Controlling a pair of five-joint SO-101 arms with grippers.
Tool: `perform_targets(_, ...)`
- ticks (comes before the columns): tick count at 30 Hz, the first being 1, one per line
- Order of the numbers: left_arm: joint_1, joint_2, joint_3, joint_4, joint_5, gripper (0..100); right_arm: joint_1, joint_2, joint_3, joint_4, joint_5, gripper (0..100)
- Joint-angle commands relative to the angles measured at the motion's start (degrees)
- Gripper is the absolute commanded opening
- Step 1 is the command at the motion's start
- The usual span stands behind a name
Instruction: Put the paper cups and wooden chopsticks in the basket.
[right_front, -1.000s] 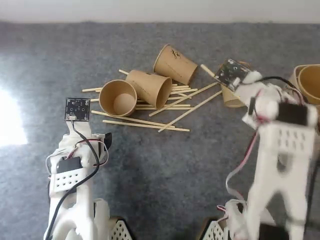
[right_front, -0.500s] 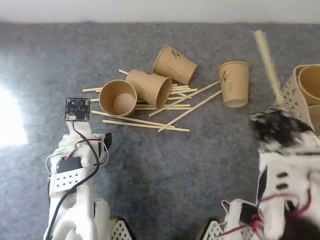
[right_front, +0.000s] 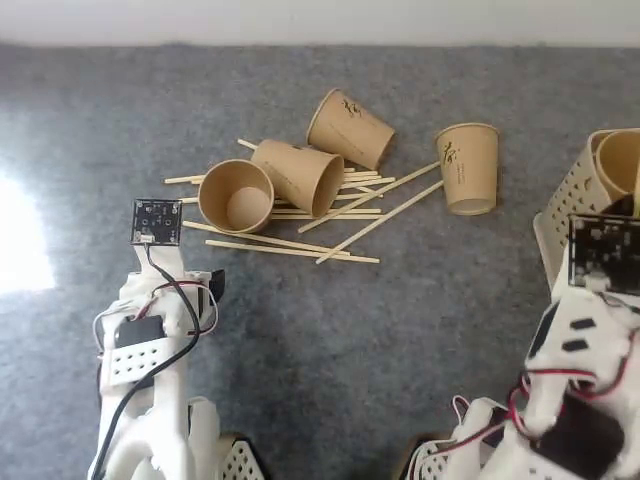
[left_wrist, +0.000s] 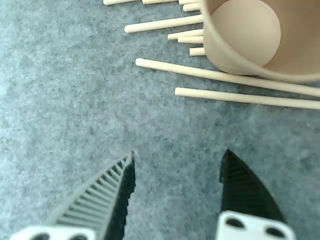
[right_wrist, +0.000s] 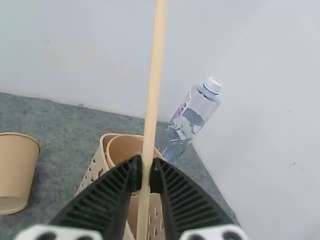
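Three paper cups lie on their sides among several wooden chopsticks (right_front: 290, 245) on the grey carpet: one open toward me (right_front: 235, 196), one beside it (right_front: 298, 174) and one farther back (right_front: 348, 128). A fourth cup (right_front: 468, 167) lies on its side to the right. The beige basket (right_front: 575, 195) at the right edge holds a cup (right_front: 622, 160). My right gripper (right_wrist: 142, 172) is shut on a chopstick (right_wrist: 152, 95) above the basket (right_wrist: 92, 172) and its cup (right_wrist: 122, 147). My left gripper (left_wrist: 175, 170) is open just above the carpet, short of a cup (left_wrist: 250, 35) and chopsticks (left_wrist: 235, 97).
A plastic water bottle (right_wrist: 192, 117) stands by the white wall behind the basket. The fourth cup (right_wrist: 15, 170) lies beside the basket in the right wrist view. Bare carpet lies in front of the chopstick pile.
My right arm lifted a chopstick from near the fourth cup and swung right and up, ending over the basket. The left arm has not moved.
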Motion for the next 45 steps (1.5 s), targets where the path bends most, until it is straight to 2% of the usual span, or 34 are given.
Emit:
perform_targets(1, 0.2, -0.5, -0.7, -1.1, 0.3, 26, 4.0, 0.0, 4.8, -11.8, -3.8, 0.7)
perform_targets(4, 0.2, -0.5, -0.7, -1.1, 0.3, 26, 9.4, 0.4, 12.3, -21.8, -7.7, 0.7)
perform_targets(7, 0.3, -0.5, -0.7, -1.1, 0.3, 26, 12.0, 0.4, 21.4, -31.3, -8.6, 0.7)
perform_targets(15, 0.3, -0.5, -0.7, -1.1, 0.3, 26, 11.3, 0.3, 36.0, -48.0, -10.5, 0.7)
perform_targets(22, 0.3, -0.5, -0.7, -2.0, 0.3, 26, 9.8, 0.3, 39.2, -48.7, -10.9, 1.7)
perform_targets(27, 0.3, -0.5, -0.6, -2.2, 0.3, 26, 11.3, -0.1, 40.1, -49.0, -10.8, 20.6)
perform_targets(30, 0.3, -0.5, -0.6, -2.2, 0.3, 26, 12.1, -0.2, 39.3, -49.3, -11.2, 19.2)
perform_targets(36, 0.3, -0.5, -0.6, -2.1, 0.5, 26, 12.3, -0.3, 36.7, -47.2, -11.1, 17.8)
perform_targets(40, 0.3, -0.5, -2.3, -1.1, 3.3, 26, 10.0, -3.2, 25.5, -27.6, -12.9, 17.7)
perform_targets(42, 0.3, -0.5, -6.5, 4.3, 4.5, 26, 6.7, -4.4, 18.3, -18.1, -12.8, 17.7)
perform_targets(45, 0.6, -0.5, -16.7, 17.9, 1.4, 26, 1.2, -5.8, 9.9, -7.1, -11.0, 17.6)
